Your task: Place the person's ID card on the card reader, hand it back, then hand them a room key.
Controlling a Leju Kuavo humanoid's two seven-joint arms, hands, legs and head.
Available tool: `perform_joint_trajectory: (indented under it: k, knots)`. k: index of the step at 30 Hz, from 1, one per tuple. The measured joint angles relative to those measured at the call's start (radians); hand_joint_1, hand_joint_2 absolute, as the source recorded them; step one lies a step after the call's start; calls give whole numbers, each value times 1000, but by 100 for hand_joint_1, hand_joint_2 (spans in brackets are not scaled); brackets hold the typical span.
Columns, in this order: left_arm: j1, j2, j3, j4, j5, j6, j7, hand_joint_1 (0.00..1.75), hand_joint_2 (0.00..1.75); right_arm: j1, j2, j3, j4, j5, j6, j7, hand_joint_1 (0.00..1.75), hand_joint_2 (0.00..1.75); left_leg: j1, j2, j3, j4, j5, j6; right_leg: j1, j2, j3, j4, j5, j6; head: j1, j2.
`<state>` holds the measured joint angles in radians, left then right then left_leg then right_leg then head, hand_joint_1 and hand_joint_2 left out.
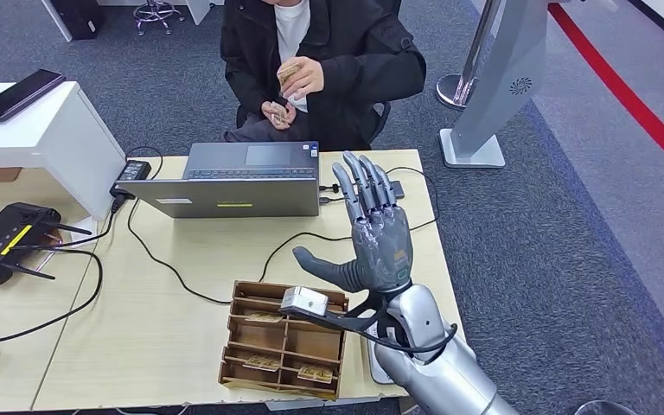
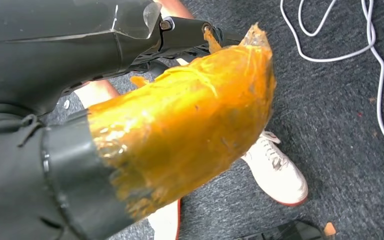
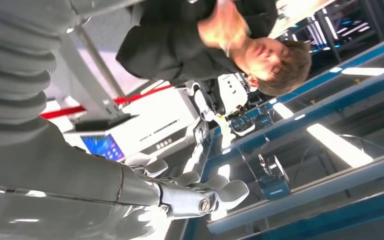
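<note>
A: Hovering above the right half of the pale wooden table (image 1: 181, 285), the robot's silver right hand (image 1: 372, 238), fingers (image 1: 365, 186) stretched straight and close together, thumb jutting sideways, palm carrying nothing.

B: Reaching toward the seated person in the black jacket (image 1: 328, 60) at the far edge of the table. Holding small tan cards there: one card (image 1: 289, 74) in the raised hand (image 1: 303, 79), another (image 1: 277, 110) in the lower hand (image 1: 279, 113).

A: Sitting at the near edge, just beside the right arm, a brown wooden divided tray (image 1: 284, 339), with tan room-key cards (image 1: 316, 373) lying in several compartments.

B: Mounted on the right wrist, above the tray, a small white box-shaped device (image 1: 303, 301), black cable trailing toward the wrist.

A: Standing along the far edge, an open grey laptop (image 1: 233, 180), screen side turned to the person.

B: Lying off to the left, a black remote controller with antennas (image 1: 9, 238).

A: As for the left hand, impossible to tell whether spread or closed.

B: From the right wrist, grey thumb (image 3: 200, 197) and fingers pointing out loosely, gripping nothing.
</note>
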<state>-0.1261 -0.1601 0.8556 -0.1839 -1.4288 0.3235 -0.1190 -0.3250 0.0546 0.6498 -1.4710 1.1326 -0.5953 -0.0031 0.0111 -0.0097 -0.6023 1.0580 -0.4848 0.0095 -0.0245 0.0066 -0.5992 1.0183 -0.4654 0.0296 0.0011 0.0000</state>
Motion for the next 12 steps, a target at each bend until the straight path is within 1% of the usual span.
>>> perform_joint_trajectory:
  k: [6,11,12]
  knots:
    - [5,1,0,0,25,20,-8,0,0,77,-26,-1,-102,-157,-37,-87,0,0,0,0,0,0,0,0,0,0,0,0,0,0,0,0]
    - [20,0,1,0,46,55,-15,0,0,157,-53,-5,-202,-350,-40,-210,0,0,0,0,0,0,-1,0,0,0,0,0,-1,0,0,0]
    - [22,-1,1,0,49,60,-16,0,0,167,-56,-5,-213,-372,-40,-224,0,0,0,0,-1,0,-1,0,0,0,0,0,-1,0,0,0]
